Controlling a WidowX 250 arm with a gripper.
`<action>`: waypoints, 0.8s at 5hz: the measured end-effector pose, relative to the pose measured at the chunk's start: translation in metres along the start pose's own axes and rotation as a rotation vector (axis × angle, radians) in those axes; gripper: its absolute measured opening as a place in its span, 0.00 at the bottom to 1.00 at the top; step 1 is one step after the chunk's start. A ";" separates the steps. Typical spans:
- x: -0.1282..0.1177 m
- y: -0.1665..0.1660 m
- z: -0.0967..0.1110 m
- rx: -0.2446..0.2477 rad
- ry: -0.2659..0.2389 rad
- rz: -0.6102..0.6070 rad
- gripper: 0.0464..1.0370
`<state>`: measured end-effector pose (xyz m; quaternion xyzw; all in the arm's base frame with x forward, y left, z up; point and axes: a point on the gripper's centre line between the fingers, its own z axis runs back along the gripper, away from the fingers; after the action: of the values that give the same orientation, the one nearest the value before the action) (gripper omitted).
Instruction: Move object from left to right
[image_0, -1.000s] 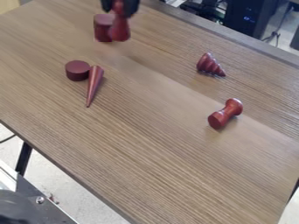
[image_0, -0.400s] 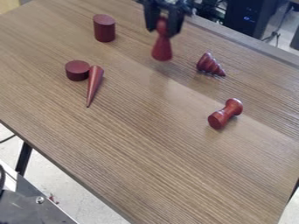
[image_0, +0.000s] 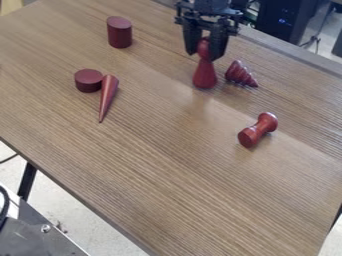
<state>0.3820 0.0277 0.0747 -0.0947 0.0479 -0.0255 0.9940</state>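
The claw (image_0: 205, 50) grasps the red pawn (image_0: 205, 75) upright near the desk's (image_0: 160, 150) far edge. Just beside it lies a ridged cone (image_0: 239, 74); nearer stands no wall, only a tilted spool (image_0: 258, 130).The claw (image_0: 205, 50) grips the pawn (image_0: 205, 75), upright toward the desk's (image_0: 160, 150) far side. A ridged cone (image_0: 239, 74) lies just beside the pawn, a spool (image_0: 258, 130) nearer the camera.

Has brown wood-grain surface on bench (image_0: 167, 185). Carries tall dk-red cyl. (image_0: 119, 34), upright, at 11 o'clock. Bears short dk-red disc (image_0: 88, 81), flat side up, at 10, w/ smooth red cone (image_0: 108, 94) right beside it, laid down w/ tip twd approx. 6. Supports ribbed red cone (image_0: 238, 74), on its side btwn 1 & 2, w/ tip twd 4. Holds red dumbbell-shaped pc. (image_0: 258, 130) at 3, also on its side, w/ round knob twd 1, flat end twd 7.
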 end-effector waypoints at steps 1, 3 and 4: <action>0.005 -0.005 -0.004 -0.029 0.024 -0.027 0.54; 0.008 -0.003 -0.008 0.002 0.048 -0.038 0.91; 0.010 -0.001 -0.002 0.021 0.043 -0.038 0.96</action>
<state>0.3916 0.0261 0.0718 -0.0846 0.0673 -0.0472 0.9930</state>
